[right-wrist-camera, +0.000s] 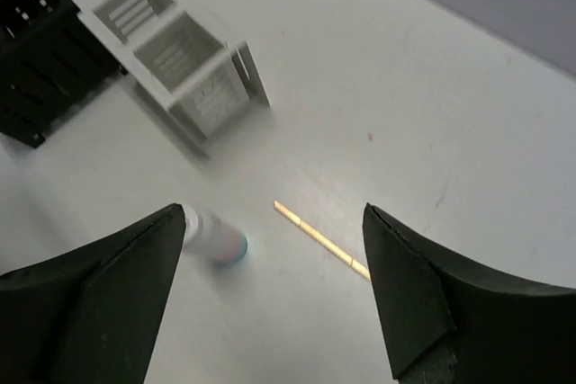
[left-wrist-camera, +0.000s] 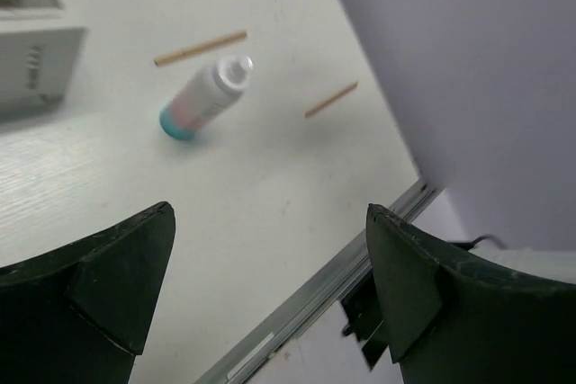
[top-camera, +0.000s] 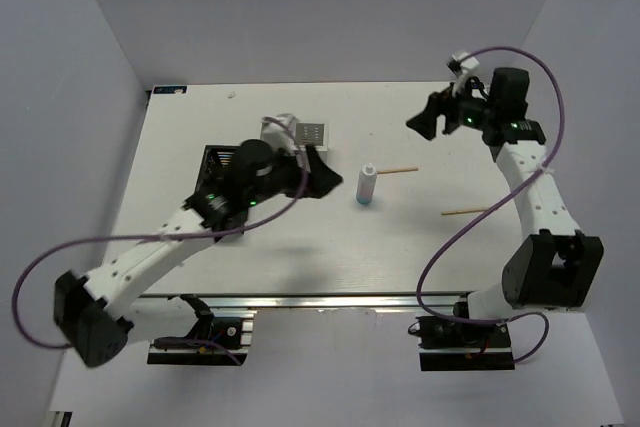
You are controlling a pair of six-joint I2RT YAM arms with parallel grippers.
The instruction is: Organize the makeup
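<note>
A white bottle with a blue base (top-camera: pixel 366 185) stands upright mid-table; it also shows in the left wrist view (left-wrist-camera: pixel 203 100) and the right wrist view (right-wrist-camera: pixel 214 236). One thin wooden stick (top-camera: pixel 400 170) lies just right of it, another (top-camera: pixel 467 211) further right and nearer. Both sticks show in the left wrist view (left-wrist-camera: pixel 200 49) (left-wrist-camera: pixel 330 100); one shows in the right wrist view (right-wrist-camera: pixel 321 240). My left gripper (top-camera: pixel 322 173) is open and empty, left of the bottle. My right gripper (top-camera: pixel 428 117) is open and empty, raised above the far right of the table. Tubes, pads and discs are out of view.
A white two-compartment box (top-camera: pixel 304 134) stands at the back middle, also in the right wrist view (right-wrist-camera: pixel 175 51). A black open-frame holder (top-camera: pixel 216 162) sits left of it, partly hidden by my left arm. The table's metal front edge (left-wrist-camera: pixel 297 299) shows below the left fingers.
</note>
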